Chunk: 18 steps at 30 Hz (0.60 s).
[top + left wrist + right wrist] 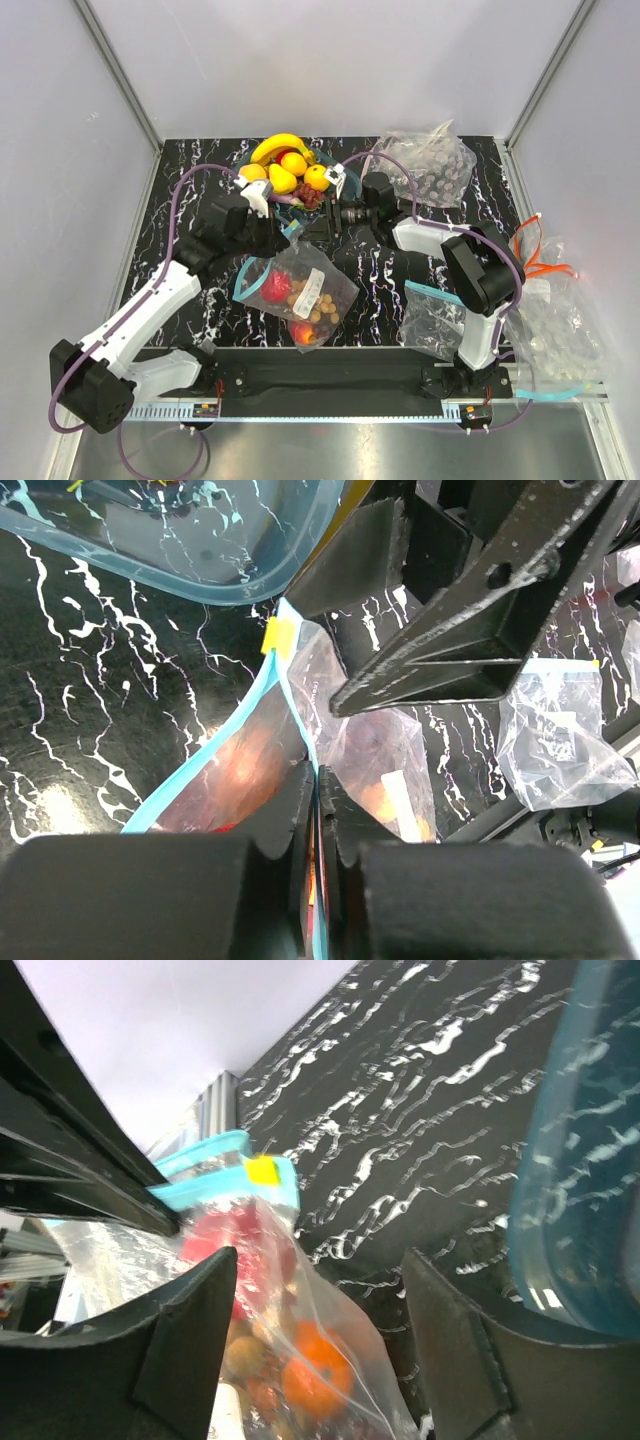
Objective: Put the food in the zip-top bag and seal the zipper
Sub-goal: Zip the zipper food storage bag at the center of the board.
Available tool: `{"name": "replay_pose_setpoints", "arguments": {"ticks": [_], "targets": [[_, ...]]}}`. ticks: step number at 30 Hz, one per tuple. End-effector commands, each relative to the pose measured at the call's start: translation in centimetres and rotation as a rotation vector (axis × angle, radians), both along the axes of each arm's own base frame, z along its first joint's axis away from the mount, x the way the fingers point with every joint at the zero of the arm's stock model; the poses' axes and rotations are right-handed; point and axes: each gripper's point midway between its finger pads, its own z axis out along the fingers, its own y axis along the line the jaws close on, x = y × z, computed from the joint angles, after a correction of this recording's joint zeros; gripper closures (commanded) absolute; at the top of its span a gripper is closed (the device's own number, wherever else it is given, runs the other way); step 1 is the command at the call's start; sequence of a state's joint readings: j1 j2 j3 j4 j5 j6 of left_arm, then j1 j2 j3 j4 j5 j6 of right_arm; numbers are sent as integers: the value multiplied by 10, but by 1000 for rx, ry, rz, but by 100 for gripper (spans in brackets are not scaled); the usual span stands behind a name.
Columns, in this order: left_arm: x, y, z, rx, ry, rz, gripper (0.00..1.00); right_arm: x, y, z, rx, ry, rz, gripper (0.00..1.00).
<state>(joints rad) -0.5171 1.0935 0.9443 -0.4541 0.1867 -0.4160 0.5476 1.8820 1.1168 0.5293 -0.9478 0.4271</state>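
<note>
Though the zip-top bag (343, 293) bears a white label (313, 293), any writing is blurred.

Zip-top bag (298, 290) before fruit bowl (230, 580)

A black marble-patterned tabletop (375, 280), veined in white, is spread beneath the left gripper (292, 232) and the right gripper (320, 226). Plain pale grey walls (330, 60) are set beyond and to either side of them, joined by slanted aluminium posts (120, 75). A brushed metal ledge (330, 450) is seen in front of them. Everything is lit softly and evenly
</note>
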Motion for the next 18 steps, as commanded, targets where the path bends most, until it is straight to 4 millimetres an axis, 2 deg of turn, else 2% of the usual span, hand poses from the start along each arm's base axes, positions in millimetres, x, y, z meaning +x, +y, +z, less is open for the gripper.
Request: {"name": "replay_pose_setpoints", "arguments": {"ticks": [1,2,3,6,7,10,11,12,15,18], "targets": [[4,-7,12,-41,-50,-31,94,-4,16,34,81,-89,68,31],[3,-7,11,-38,-47,-31,95,-6,17,35,86,-91,78,34],[4,-7,12,-34,-49,-29,96,-8,19,35,89,-89,85,44],[4,-3,11,-19,-51,-14,96,-9,20,36,92,-88,90,62],[5,0,11,-12,-51,2,94,-11,20,37,92,-88,88,76],[8,17,12,44,-57,84,68,-12,18,37,90,-98,78,95],[12,25,14,68,-74,119,60,-13,17,38,90,-101,79,98],[13,28,24,68,-99,136,48,-14,16,41,94,-108,79,99],[17,37,44,82,-154,171,34,-18,15,39,88,-112,83,100],[24,34,52,88,-181,158,30,-23,15,42,84,-133,93,100]]}}
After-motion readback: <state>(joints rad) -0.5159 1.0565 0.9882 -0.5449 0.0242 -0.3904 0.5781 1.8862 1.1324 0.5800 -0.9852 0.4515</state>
